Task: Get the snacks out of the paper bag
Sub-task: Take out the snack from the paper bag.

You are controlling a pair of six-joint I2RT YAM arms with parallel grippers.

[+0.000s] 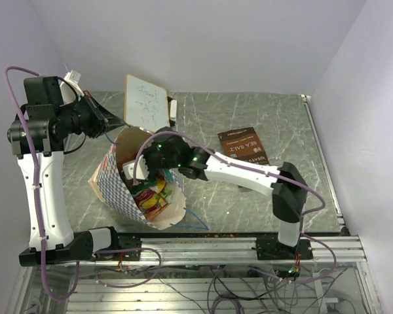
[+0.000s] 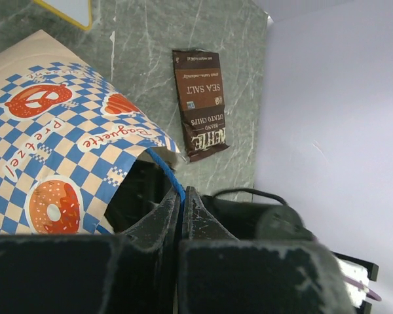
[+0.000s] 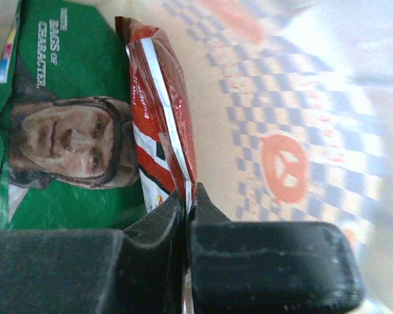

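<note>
Grey-green marbled table (image 1: 249, 209) inside a plain white-walled box, nothing fancy. The paper bag (image 1: 114, 182) is on the left half of it, standing upright with its mouth open upward, checkered side out.

Left gripper (image 2: 182, 198) is pinched fully closed on the blue cord handle (image 2: 166, 165), right at the bag's rim. Right gripper (image 3: 187, 196) is deep inside the bag, jaws clamped tight on the edge of an orange-red packet (image 3: 158, 98). That one stands on edge just beside a green packet (image 3: 78, 59) with a guy's face printed on it.

From above you can see more colourful packets (image 1: 156, 195) in the bag's mouth. One brown SEA SALT packet (image 1: 242, 145) is already out, lying flat on the table to the right of the bag. A scribbled white board (image 1: 146, 103) sits behind the bag.
</note>
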